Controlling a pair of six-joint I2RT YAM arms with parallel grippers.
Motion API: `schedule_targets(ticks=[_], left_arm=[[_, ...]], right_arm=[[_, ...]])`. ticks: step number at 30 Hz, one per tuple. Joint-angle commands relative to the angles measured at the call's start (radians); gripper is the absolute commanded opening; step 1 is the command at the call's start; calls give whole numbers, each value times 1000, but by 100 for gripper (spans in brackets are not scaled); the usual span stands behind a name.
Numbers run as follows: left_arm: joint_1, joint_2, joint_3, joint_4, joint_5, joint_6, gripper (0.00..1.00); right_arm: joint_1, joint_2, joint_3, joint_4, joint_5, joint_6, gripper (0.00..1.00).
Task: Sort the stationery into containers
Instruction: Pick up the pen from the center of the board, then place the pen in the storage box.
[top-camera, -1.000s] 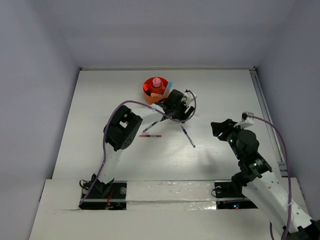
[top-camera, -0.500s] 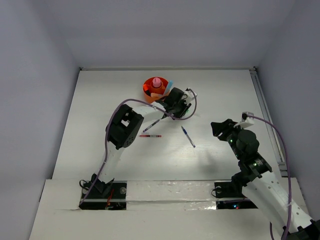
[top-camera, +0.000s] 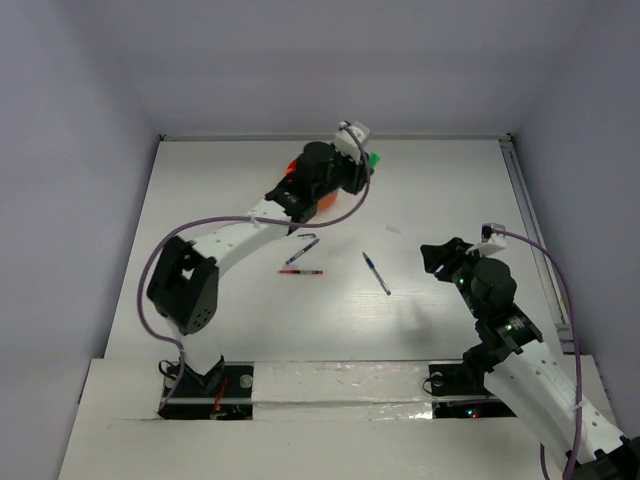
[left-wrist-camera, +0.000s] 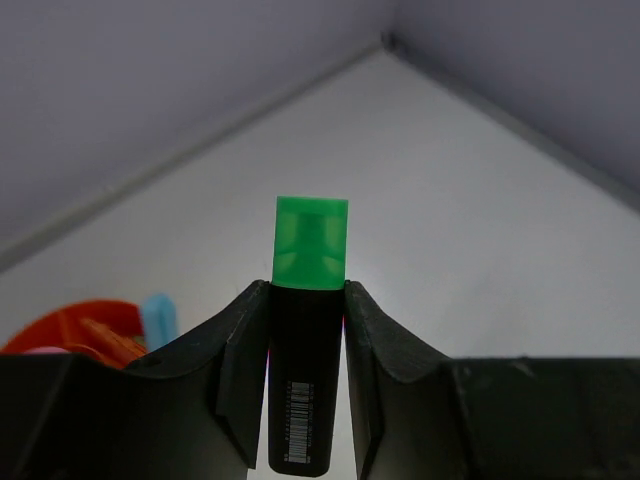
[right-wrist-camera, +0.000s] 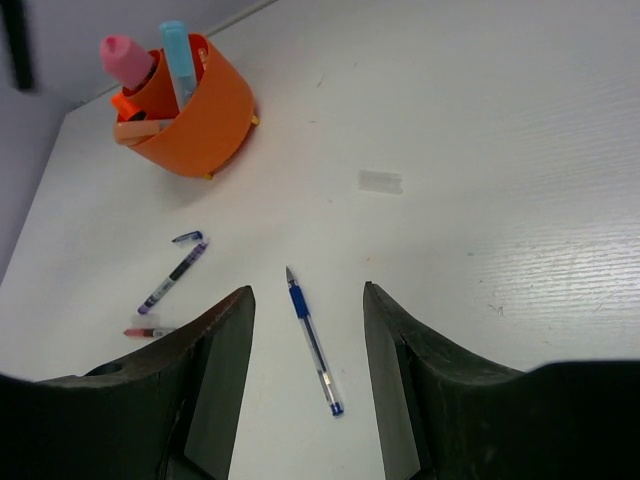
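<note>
The stubby black plastic highlighter with a green cap (left-wrist-camera: 311, 240), light, stiff and slick-sided, is sitting pinched mid-barrel in the narrowly closed left gripper (left-wrist-camera: 307, 300), up near the round orange plastic cup (left-wrist-camera: 70, 330), while the right gripper (right-wrist-camera: 307, 292) is hanging half-open, empty.

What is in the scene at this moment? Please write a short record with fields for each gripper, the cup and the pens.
left gripper: shut on green marker, held off the table, cup beside it
right gripper: open, empty, above the table
cup: holds pink piece, light-blue marker and more
loose on table: blue pen, dark pen, red pen
</note>
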Motion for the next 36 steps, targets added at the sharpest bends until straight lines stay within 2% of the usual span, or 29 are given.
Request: schedule_targets(ticks=[1, 3, 6, 8, 13, 22, 36], left_arm=[[94, -139, -56, 197, -41, -148, 0], [156, -167, -87, 241, -77, -226, 0], [215, -188, -163, 289, -239, -296, 0], [238, -191, -192, 320, -265, -335, 0], [260, -168, -266, 426, -413, -362, 0], [270, -79, -305, 574, -544, -409, 0], [270, 43, -318, 693, -552, -434, 0]], right_arm=[[-1, 6, 12, 47, -14, -4, 53], [-1, 3, 12, 48, -19, -4, 53], [-1, 3, 9, 53, -26, -4, 53], [-1, 3, 11, 54, -29, -4, 53], [-1, 2, 6, 62, -43, -7, 53], [-1, 5, 3, 65, -52, -9, 53], [-1, -20, -21, 142, -112, -21, 53]])
